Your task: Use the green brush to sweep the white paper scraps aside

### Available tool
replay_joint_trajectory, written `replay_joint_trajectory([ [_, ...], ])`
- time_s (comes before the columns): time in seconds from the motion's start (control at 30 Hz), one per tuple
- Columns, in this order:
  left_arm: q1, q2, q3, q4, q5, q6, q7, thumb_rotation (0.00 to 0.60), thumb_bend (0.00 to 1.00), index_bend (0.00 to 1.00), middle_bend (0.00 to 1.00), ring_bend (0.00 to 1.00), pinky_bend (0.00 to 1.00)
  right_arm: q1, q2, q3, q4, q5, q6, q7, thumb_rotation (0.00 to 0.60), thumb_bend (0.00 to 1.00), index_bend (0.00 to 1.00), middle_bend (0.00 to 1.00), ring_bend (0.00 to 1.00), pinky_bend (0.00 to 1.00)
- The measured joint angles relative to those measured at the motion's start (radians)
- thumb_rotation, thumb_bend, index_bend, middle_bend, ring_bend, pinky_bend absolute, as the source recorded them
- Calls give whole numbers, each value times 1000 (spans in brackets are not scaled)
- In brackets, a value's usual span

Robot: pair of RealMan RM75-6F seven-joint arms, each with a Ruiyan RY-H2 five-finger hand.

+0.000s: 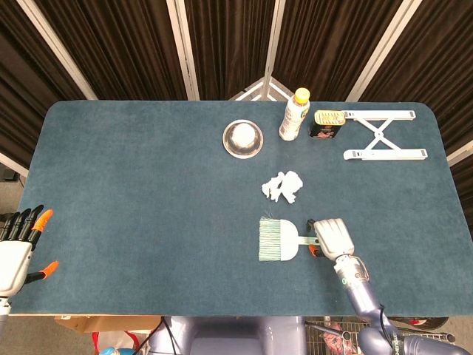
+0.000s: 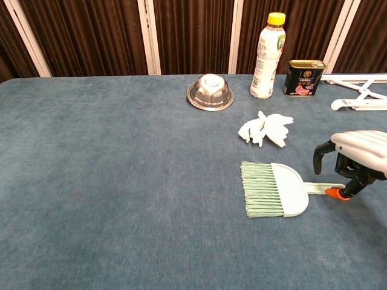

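One green brush (image 1: 278, 239) flat, bristles left, handle right.

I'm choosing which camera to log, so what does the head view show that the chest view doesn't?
Only the head view shows the left hand open at the table's near left corner, and the whole white folding stand. The chest view shows the side label of the dark tin can more clearly. Both show the right hand over the green brush's handle, the white paper scraps and the steel bowl.
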Motion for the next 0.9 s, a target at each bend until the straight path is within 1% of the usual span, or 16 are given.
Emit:
replay_joint_trajectory([
  [0.23, -1, 2, 0, -2, -2, -2, -1, 600, 0, 0, 0, 0, 15, 5, -5, -11, 7, 29, -10, -15, 600, 294, 469, 973, 1000, 953],
  [0.53, -2, 2, 0, -3, 0, -3, -5, 600, 0, 0, 0, 0, 15, 13, -18, -12, 20, 49, -10, -14, 600, 295, 469, 973, 1000, 953],
  [0.6, -2, 2, 0, -3, 0, -3, -5, 600, 0, 0, 0, 0, 15, 15, -23, -14, 26, 54, -12, -14, 600, 308, 478, 973, 1000, 953],
  [0.67, -2, 2, 0, -3, 0, -3, -5, 600, 0, 0, 0, 0, 15, 16, -27, -17, 31, 56, -13, -15, 600, 350, 515, 973, 1000, 953],
  [0.73, -3, 2, -1, -3, -1, -4, -6, 600, 0, 0, 0, 0, 15, 18, -30, -19, 35, 58, -15, -15, 600, 423, 590, 973, 1000, 953],
  [0.8, -3, 2, -1, -3, -2, -4, -7, 600, 0, 0, 0, 0, 15, 18, -32, -19, 35, 57, -13, -12, 600, 498, 690, 973, 1000, 953],
  [0.9, -3, 3, -1, -4, -3, -5, -9, 600, 0, 0, 0, 0, 15, 19, -30, -17, 27, 52, -8, -2, 600, 541, 770, 974, 1000, 953],
])
